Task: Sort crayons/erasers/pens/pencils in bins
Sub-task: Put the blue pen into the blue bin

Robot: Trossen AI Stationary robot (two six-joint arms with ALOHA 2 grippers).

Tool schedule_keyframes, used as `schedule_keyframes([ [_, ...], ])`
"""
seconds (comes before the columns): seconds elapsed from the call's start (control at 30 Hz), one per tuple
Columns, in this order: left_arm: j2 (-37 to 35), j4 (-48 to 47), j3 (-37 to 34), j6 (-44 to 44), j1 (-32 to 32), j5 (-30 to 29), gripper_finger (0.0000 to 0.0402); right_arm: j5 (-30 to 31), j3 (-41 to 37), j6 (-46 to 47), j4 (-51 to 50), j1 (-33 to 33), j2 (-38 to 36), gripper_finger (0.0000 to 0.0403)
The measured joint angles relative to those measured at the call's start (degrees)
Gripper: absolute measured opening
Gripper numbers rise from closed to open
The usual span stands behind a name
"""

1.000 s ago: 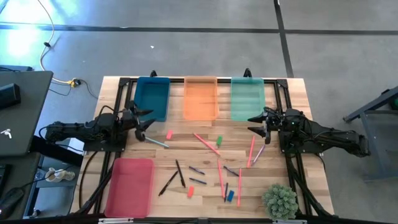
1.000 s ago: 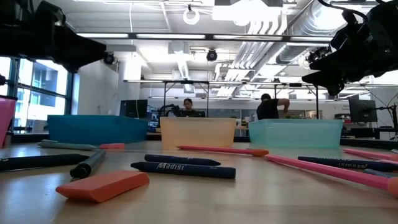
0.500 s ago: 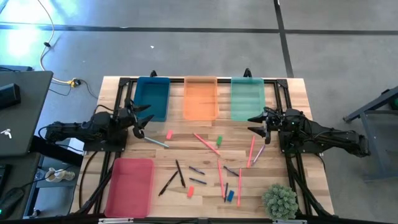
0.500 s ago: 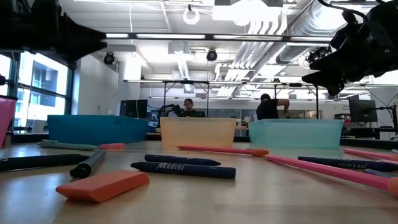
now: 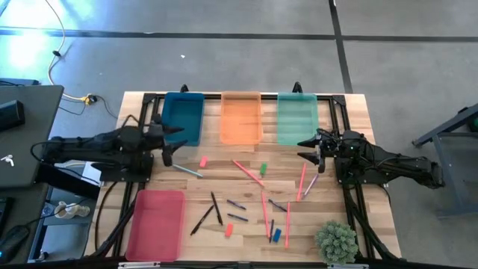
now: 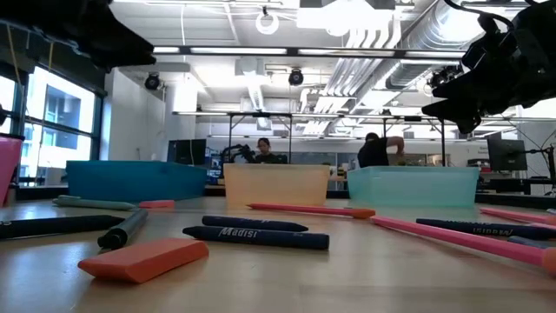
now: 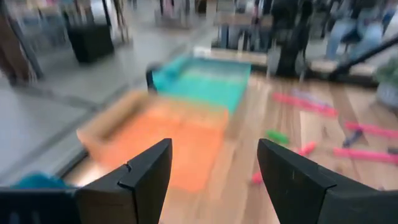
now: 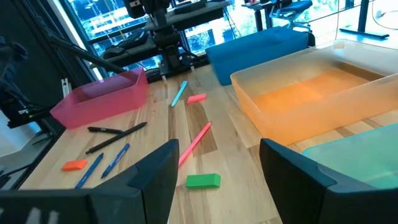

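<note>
Left gripper (image 5: 170, 146): mine, held above the table's left side, just in front of the dark teal-blue bin (image 5: 183, 117); fingers (image 7: 146, 177) spread apart, nothing between them.

Right gripper (image 5: 310, 148): mine, held above the table's right side, just in front of the mint green bin (image 5: 296, 118); fingers (image 8: 155, 180) spread apart, nothing between them.

Bins: the teal-blue, the translucent orange bin (image 5: 240, 116) and the mint green stood side by side along the far edge of the table (image 5: 351, 104). The pink-red bin (image 5: 155, 223) lay apart at the near left corner. All four were empty.

Erasers, all loose on the wood: pink eraser (image 5: 202, 161) just beside my left gripper; green eraser (image 5: 263, 169) near the middle, in front of the orange bin; orange eraser (image 5: 228, 229) toward the near edge, large in the foreground of the low view (image 6: 143, 259); blue eraser (image 5: 276, 235) near the front, left of the small green plant (image 5: 335, 240).

Pens: light blue pen (image 5: 187, 171) lay slanted beside the pink eraser, below my left gripper. Dark blue pens (image 5: 237, 217) lay scattered at centre front, one reading lengthwise in the low view (image 6: 255, 236).

Long pink-red sticks (image 5: 248, 172): several, spread from the centre toward my right gripper.

Background: two people (image 6: 261, 149) stood in the room behind the bins.
</note>
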Motion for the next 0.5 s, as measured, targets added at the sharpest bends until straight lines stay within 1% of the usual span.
schedule_keyframes([
  [0.13,6.45,-9.69,6.28,-7.05,0.02,1.79,0.0224,-0.02,0.0,0.0,0.0,0.02,-0.02,0.0217],
  [0.2,9.21,-14.14,8.8,-8.91,0.02,3.53,0.0224,-0.01,-0.01,0.0,-0.01,0.01,-0.01,0.0217],
  [0.4,15.75,-22.65,13.54,-8.4,0.01,9.56,0.0224,-0.01,-0.01,0.0,-0.02,0.01,-0.01,0.0217],
  [0.5,18.66,-23.51,14.11,-8.48,0.01,12.14,0.0224,-0.02,0.0,0.0,-0.02,0.0,-0.02,0.0217],
])
